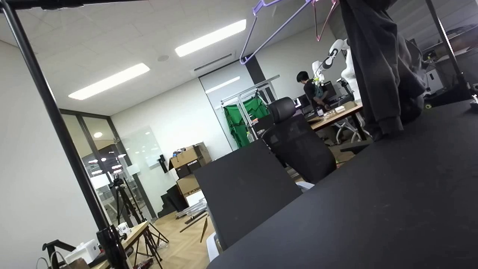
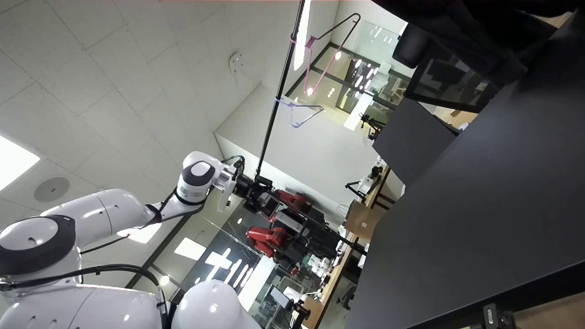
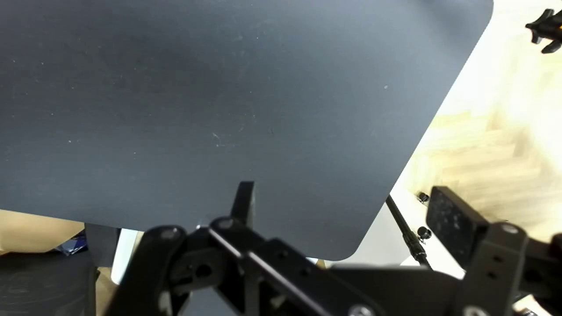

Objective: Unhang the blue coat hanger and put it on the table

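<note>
- Furthest left in an exterior view, the white robot arm [image 2: 91,214] extends from about eight o'clock in toward the centre.
- At its end is the gripper [image 3: 344,210]. The wrist view shows its jaws spread wide, with a rounded corner of the matte black table [image 3: 219,114] visible between them.
- Next is a black bar [image 2: 267,137], running from beside the gripper toward a spot between twelve and one o'clock. Whether bar and gripper touch cannot be told.
- The blue coat hanger [image 2: 291,105] hangs from that bar, at one o'clock from the gripper and well apart from it.
- A pink hanger [image 2: 311,42] hangs on the same bar, further along toward one o'clock, near the blue one but not touching it.
- Last on the right, the table takes up much of the view from two round to five o'clock.
</note>
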